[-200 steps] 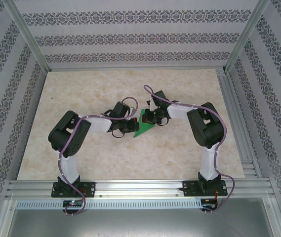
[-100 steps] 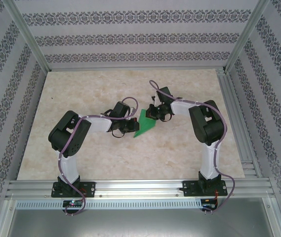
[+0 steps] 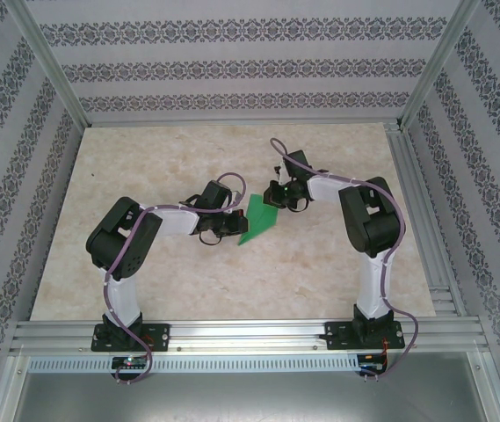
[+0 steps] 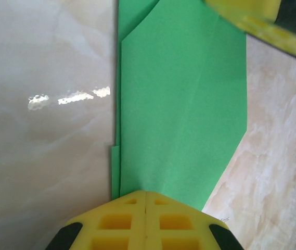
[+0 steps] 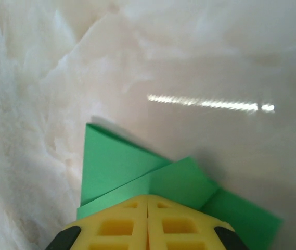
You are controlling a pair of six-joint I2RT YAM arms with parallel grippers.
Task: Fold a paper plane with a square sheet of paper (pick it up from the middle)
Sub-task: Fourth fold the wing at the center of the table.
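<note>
At the middle of the marble-patterned table (image 3: 144,176), seen from above, the left gripper (image 3: 229,230) has its jaws closed together. Its yellow tips press down on the near edge of the green paper (image 3: 258,221) rather than pinching it. From that gripper the paper lies toward 2 o'clock. It is flat on the table, partly folded into a narrow strip with layered flaps and a slanted end. Its long axis runs from about 7 o'clock to 1 o'clock. The right gripper (image 3: 276,195) is also closed tight, with nothing between its fingers, and its tips rest on the overlapping folds at the paper's 1 o'clock end. The two arms sit at opposite ends of the strip, each touching it, so neither is clearly the nearer. The coming move likely depends on this layout: one closed tip pins an end while the other runs along the long axis to sharpen a crease.
</note>
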